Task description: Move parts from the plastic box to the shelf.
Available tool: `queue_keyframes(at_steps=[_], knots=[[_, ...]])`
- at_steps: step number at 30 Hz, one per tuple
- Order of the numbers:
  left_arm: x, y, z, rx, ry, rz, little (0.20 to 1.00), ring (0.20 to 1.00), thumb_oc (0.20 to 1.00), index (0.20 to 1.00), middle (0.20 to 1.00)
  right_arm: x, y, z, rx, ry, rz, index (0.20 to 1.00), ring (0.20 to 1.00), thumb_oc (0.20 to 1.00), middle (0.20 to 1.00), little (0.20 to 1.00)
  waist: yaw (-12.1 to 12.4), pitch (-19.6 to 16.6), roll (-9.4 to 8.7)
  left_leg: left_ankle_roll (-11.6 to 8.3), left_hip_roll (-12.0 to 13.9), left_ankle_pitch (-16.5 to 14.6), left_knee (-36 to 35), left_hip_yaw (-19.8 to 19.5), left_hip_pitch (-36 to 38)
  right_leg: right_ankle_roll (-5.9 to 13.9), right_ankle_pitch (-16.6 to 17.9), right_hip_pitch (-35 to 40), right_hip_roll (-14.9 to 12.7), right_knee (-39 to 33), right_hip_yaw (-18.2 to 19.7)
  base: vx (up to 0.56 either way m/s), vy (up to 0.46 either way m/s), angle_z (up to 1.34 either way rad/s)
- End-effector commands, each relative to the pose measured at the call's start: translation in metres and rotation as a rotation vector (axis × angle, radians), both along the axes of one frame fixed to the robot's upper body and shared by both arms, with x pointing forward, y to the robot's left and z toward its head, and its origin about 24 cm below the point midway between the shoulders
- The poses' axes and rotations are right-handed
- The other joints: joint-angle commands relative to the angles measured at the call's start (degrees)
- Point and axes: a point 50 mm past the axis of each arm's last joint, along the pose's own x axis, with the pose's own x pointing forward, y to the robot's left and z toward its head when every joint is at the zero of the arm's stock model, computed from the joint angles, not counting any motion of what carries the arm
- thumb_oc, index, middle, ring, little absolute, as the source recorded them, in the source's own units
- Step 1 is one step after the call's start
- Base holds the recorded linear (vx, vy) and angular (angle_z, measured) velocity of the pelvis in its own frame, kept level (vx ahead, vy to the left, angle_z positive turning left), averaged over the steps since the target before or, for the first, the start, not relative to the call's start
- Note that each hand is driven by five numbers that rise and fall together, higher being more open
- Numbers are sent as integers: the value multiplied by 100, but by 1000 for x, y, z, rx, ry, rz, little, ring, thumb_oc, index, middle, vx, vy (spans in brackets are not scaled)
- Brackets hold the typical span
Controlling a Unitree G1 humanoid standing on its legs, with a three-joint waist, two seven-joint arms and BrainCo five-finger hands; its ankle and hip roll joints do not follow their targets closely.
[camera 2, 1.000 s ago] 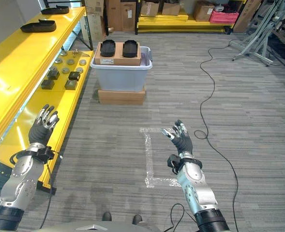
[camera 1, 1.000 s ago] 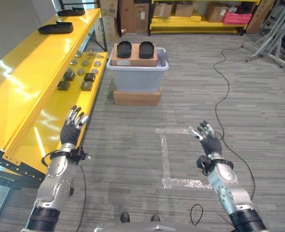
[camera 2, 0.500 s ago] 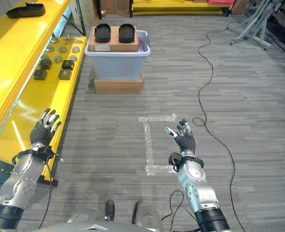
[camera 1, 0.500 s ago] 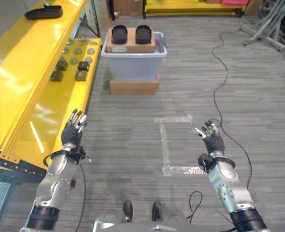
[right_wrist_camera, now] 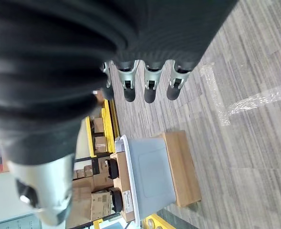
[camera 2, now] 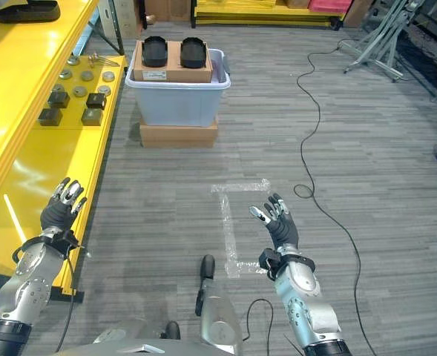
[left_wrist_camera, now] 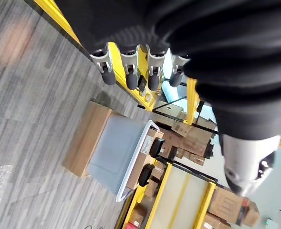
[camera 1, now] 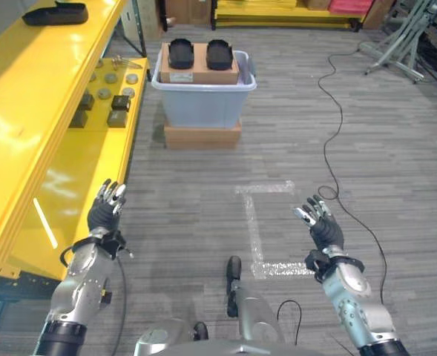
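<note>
while both robot hands are hovering with fingers spread and holding nothing, the left robot hand (camera 1: 105,211) near the yellow shelf (camera 1: 25,141) and the right robot hand (camera 1: 320,226) over the floor, two black parts (camera 1: 199,53) are sitting side by side on a cardboard box (camera 1: 199,68) topping the plastic box (camera 1: 203,104), well ahead. they are probably looking stiff and light, long axes pointing away; grasping across the narrow sides seems best.
</note>
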Motion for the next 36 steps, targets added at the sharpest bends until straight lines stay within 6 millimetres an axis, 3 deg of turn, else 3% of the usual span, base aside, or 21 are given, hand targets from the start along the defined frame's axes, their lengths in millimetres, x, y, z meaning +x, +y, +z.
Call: queue_keyframes(at_steps=[1,2,3,5,6,9,11,12,13,14,18,20,22,25,26,27,29,30,31,34,36], knots=[[0,5,31,-11,-180,2,1000,1000,1000,1000,1000,12,-12,26,-18,-107,-1,1000,1000,1000,1000,1000,23,-511,-149,-594,813,193,905,-19,-131,688,86,342,-269,-360,166,723,-310,46],[0,4,32,-35,-184,0,1000,1000,1000,1000,1000,13,-14,28,-17,-107,-1,1000,1000,1000,1000,1000,-3,-565,-115,-714,1042,515,1049,67,-56,566,-27,421,-164,-242,89,735,-395,46],[1,0,34,-75,-188,-6,1000,1000,1000,1000,1000,15,-18,30,-31,-113,-3,1000,1000,1000,1000,1000,-31,-631,-84,-887,1413,1140,1956,261,-213,303,-272,655,40,-187,-38,558,-347,33],[3,-3,35,-81,-190,-17,1000,1000,1000,1000,1000,17,-20,30,-36,-111,-2,1000,1000,1000,1000,1000,-5,-638,-146,-923,1515,1471,2720,327,-556,159,-370,795,97,-218,-66,467,-342,18],[6,-8,34,-76,-197,-32,1000,1000,1000,1000,1000,16,-23,27,-44,-104,-12,1000,1000,1000,1000,1000,15,-608,-172,-999,1694,1644,4000,300,-1276,-40,-591,1054,276,-212,-84,443,-319,0],[9,-14,32,-73,-199,-60,1000,1000,1000,1000,1000,14,-28,25,-50,-100,-31,1000,1000,1000,1000,1000,57,-463,-192,-877,1674,1526,4747,173,-2270,-153,-674,1354,426,-285,-81,347,-220,3],[11,-13,33,-50,-215,-67,1000,1000,1000,1000,1000,12,-27,23,-54,-105,-45,1000,1000,1000,1000,1000,111,-322,-258,-661,1482,1403,4155,443,-2820,-180,-711,1577,453,-350,-100,310,-59,-1],[11,-12,33,-53,-218,-71,1000,1000,1000,1000,1000,12,-26,23,-53,-104,-46,1000,1000,1000,1000,1000,135,-291,-275,-639,1427,1379,3969,503,-2828,-171,-737,1618,440,-349,-99,419,50,-2],[11,-10,34,-57,-223,-74,1000,1000,1000,1000,1000,14,-23,21,-60,-103,-47,1000,1000,1000,1000,1000,228,-265,-238,-698,1186,1560,2961,645,-2947,-137,-815,1714,451,-323,-136,356,75,2],[10,-10,35,-55,-225,-74,1000,1000,1000,1000,1000,14,-22,21,-64,-103,-47,1000,1000,1000,1000,1000,264,-251,-242,-723,1086,1665,2580,669,-2938,-118,-837,1755,436,-318,-134,464,133,4],[-3,-2,35,-45,-221,-35,1000,1000,1000,1000,1000,13,-13,20,-81,-84,-1,1000,1000,1000,1000,1000,698,-254,120,-1057,664,2831,-965,583,-3183,8,-1235,2189,700,4,-146,718,174,-26],[-5,3,34,-36,-236,-14,1000,1000,1000,1000,1000,13,-9,20,-72,-89,33,1000,1000,1000,1000,1000,780,-215,104,-1100,664,2722,-976,543,-3260,11,-1586,2349,607,303,-240,740,135,-51],[-5,8,36,-19,-258,-4,1000,1000,1000,1000,1000,20,-1,24,-56,-106,60,1000,1000,1000,1000,1000,886,-246,97,-949,792,2498,-890,629,-3205,97,-1851,2374,475,697,-304,536,114,-51],[-5,12,38,15,-258,-10,1000,1000,1000,1000,1000,29,11,25,-7,-119,66,1000,1000,1000,1000,1000,1114,-345,-4,-776,673,2179,-352,511,-3111,315,-1887,2643,136,1361,-420,618,125,-45],[-3,11,38,2,-250,-32,1000,1000,1000,1000,1000,33,16,25,17,-124,55,1000,1000,1000,1000,1000,1217,-407,-122,-698,486,1997,-131,475,-3006,513,-1718,2780,-104,1798,-532,944,283,-55],[2,6,40,13,-250,-73,1000,1000,1000,1000,1000,38,29,27,36,-135,49,1000,1000,1000,1000,1000,1320,-536,-106,-399,279,1888,-249,469,-2681,922,-900,2484,-347,3020,-678,682,275,-16],[5,3,39,14,-247,-92,1000,1000,1000,1000,1000,40,35,28,26,-140,56,1000,1000,1000,1000,1000,1324,-562,-54,-248,169,1742,-336,409,-2405,1009,-452,1993,-512,3880,-631,390,208,-32],[5,1,39,18,-248,-95,1000,1000,1000,1000,1000,40,38,28,20,-142,61,1000,1000,1000,1000,1000,1305,-562,-16,-197,147,1678,-363,402,-2297,968,-438,1749,-571,4107,-652,460,134,-24],[5,1,41,47,-254,-98,1000,1000,1000,1000,1000,39,42,29,16,-150,63,1000,1000,1000,1000,1000,1242,-547,25,-136,79,1490,-353,399,-2084,867,-577,1315,-761,4064,-778,403,74,12],[5,3,43,35,-254,-104,1000,1000,1000,1000,1000,37,41,31,21,-165,64,1000,1000,1000,1000,1000,1175,-526,178,-120,239,1497,-399,361,-1956,648,-631,695,-818,3732,-859,205,-73,7],[8,4,45,47,-269,-132,1000,1000,1000,1000,1000,35,29,32,24,-196,43,1000,1000,1000,1000,1000,1030,-417,225,-281,379,1345,-427,38,-1658,549,-590,543,-742,1978,-648,172,-334,47]])
